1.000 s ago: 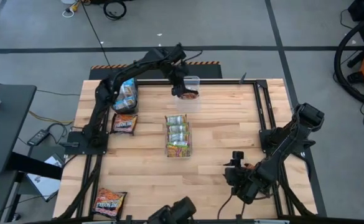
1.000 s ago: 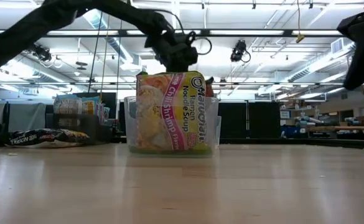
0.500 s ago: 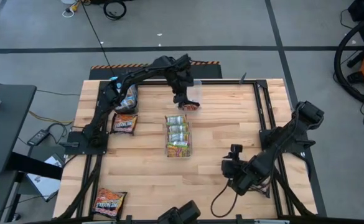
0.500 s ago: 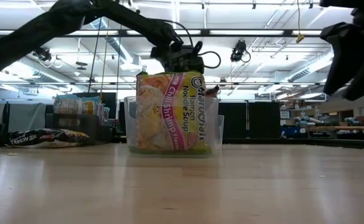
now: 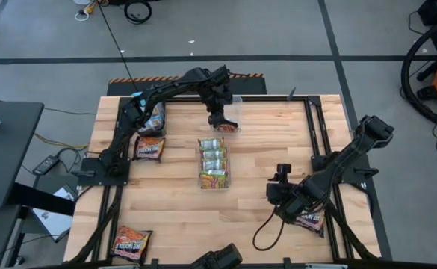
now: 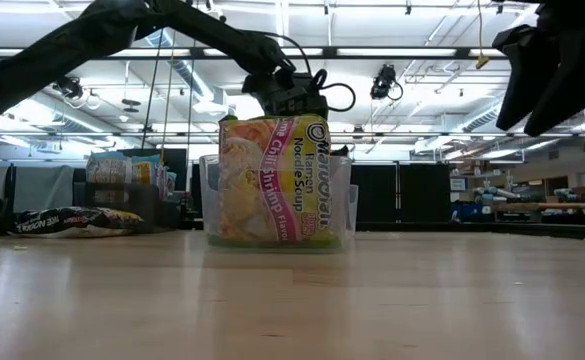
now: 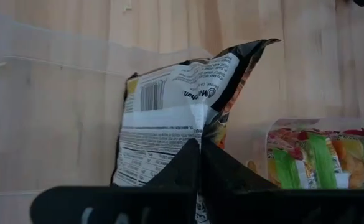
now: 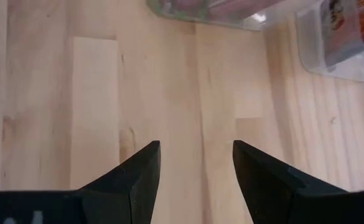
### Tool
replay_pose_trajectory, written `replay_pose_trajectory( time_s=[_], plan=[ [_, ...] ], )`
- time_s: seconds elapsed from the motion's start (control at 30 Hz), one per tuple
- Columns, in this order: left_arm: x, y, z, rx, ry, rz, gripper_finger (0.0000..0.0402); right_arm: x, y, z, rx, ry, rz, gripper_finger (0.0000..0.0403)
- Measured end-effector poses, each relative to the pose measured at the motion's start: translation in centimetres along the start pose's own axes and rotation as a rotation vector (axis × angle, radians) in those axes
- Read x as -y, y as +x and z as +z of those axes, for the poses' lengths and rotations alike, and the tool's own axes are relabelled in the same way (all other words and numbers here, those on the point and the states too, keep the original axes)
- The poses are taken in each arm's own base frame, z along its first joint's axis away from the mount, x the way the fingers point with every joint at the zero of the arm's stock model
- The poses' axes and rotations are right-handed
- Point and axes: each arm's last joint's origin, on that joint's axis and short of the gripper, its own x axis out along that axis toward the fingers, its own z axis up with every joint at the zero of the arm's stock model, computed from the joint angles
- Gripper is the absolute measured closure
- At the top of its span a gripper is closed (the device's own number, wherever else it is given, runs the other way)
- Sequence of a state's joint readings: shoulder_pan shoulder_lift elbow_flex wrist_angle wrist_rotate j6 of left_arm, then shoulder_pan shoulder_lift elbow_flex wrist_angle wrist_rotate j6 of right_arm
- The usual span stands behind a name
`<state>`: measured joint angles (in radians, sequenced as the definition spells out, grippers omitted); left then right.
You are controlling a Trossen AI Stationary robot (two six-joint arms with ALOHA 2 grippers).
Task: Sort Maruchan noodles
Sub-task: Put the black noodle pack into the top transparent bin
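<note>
My left gripper (image 5: 222,119) reaches over the far middle of the table, shut on a dark brown-orange noodle packet (image 7: 175,106). The packet (image 5: 226,128) hangs at the near end of a clear bin (image 5: 234,101). A second clear bin (image 5: 201,161) at the table's centre holds yellow-green packets (image 6: 272,180) standing on edge. A third bin (image 5: 152,112) at the far left holds pale blue packets. My right gripper (image 8: 197,162) is open, well above bare wood near the table's right side (image 5: 279,196). My left gripper pinches the dark packet between its two shut fingers (image 7: 216,171), at the packet's upper end (image 7: 160,162), across its printed back with the barcode. The fingers come from above, pointing down. The packet hangs below them. Whether its lower end rests on the bin floor I cannot tell.
One dark packet (image 5: 149,149) lies flat near the left arm's base, another (image 5: 131,243) at the near left corner. Bare wood stretches between the centre bin and my right arm. Metal frame rails (image 5: 313,127) run along the table's right side.
My left gripper has carried the dark packet a little toward the near edge, from the middle of the far bin to its near end, staying shut. My right arm has swung its gripper away from the near edge toward the table's centre.
</note>
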<state>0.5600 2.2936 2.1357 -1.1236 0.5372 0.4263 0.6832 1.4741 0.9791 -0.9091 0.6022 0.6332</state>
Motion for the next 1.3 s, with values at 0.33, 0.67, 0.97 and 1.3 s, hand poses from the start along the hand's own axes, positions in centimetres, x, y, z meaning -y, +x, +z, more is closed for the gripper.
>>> replay_pose_trajectory(
  time_s=[0.33, 0.67, 0.97, 1.3],
  plan=[
    [-0.2, -0.4, -0.4, 0.016, -0.092, -0.075, 0.039, 1.3, -1.5, 0.0, 0.042, 0.024, 0.023, 0.0196],
    [-1.1, 0.4, -1.0, -0.003, -0.194, -0.129, 0.039, 1.9, -2.3, -0.1, 0.043, 0.039, 0.065, 0.0196],
    [-1.3, 1.0, -1.1, -0.019, -0.228, -0.139, 0.039, 2.0, -2.4, -0.1, 0.044, 0.041, 0.067, 0.0195],
    [-1.1, 0.8, -1.1, -0.02, -0.229, -0.135, 0.0339, 1.9, -2.7, 0.0, 0.026, -0.038, 0.106, 0.0178]
  ],
)
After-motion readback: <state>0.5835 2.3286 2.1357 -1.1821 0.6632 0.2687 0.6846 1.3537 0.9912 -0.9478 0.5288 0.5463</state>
